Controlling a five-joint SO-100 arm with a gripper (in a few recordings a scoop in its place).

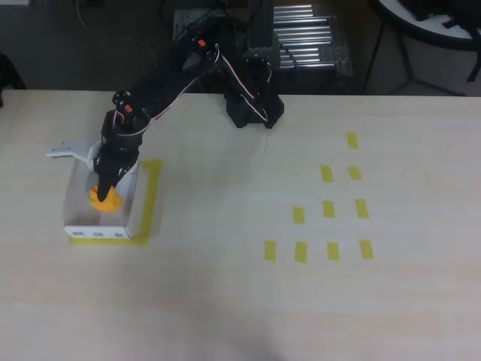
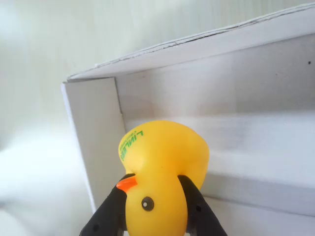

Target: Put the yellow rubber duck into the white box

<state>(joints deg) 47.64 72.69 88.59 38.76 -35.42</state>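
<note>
The yellow rubber duck is held head up between my black fingers, orange beak to the left, green print on its body. My gripper is shut on the duck's head. Behind the duck are the white box's inner walls and a corner. In the overhead view the duck is inside the white box at the table's left, under my gripper. Small blue marks line the box's near outer side.
Yellow tape frames the box on its right and near sides. Several short yellow tape strips lie in rows on the right half of the table. The arm's black base stands at the back edge.
</note>
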